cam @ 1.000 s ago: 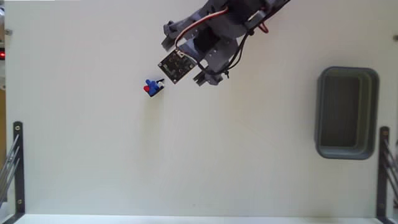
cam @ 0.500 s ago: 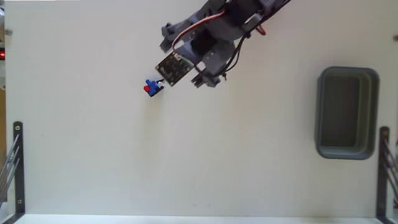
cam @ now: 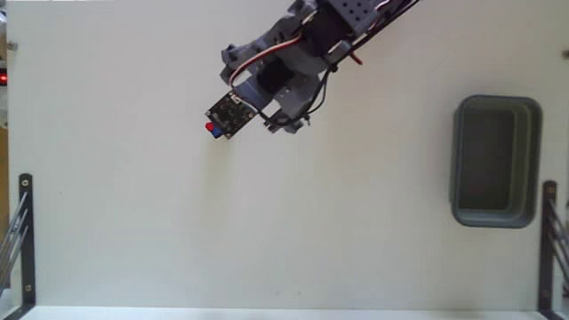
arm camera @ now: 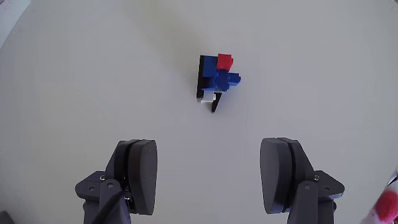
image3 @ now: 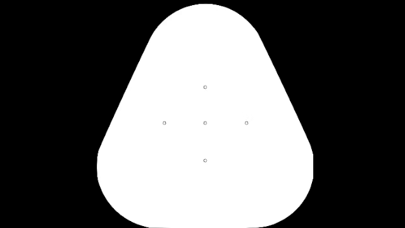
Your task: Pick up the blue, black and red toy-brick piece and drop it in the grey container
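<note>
The toy-brick piece, a small cluster of blue, red and black bricks with a white bit, lies on the white table, ahead of my gripper and apart from it. The gripper is open, its two dark fingers wide apart with nothing between them. In the fixed view only a red and blue edge of the toy-brick piece shows. The rest is hidden under the square black circuit board on my arm. The grey container stands far off at the right, with nothing seen in it.
Black metal brackets stand at the lower left edge and the lower right edge of the fixed view. A small red light glows at the left border.
The arm has swung left and slightly down in the fixed view. Its circuit board now covers most of the brick piece, which has not moved.
</note>
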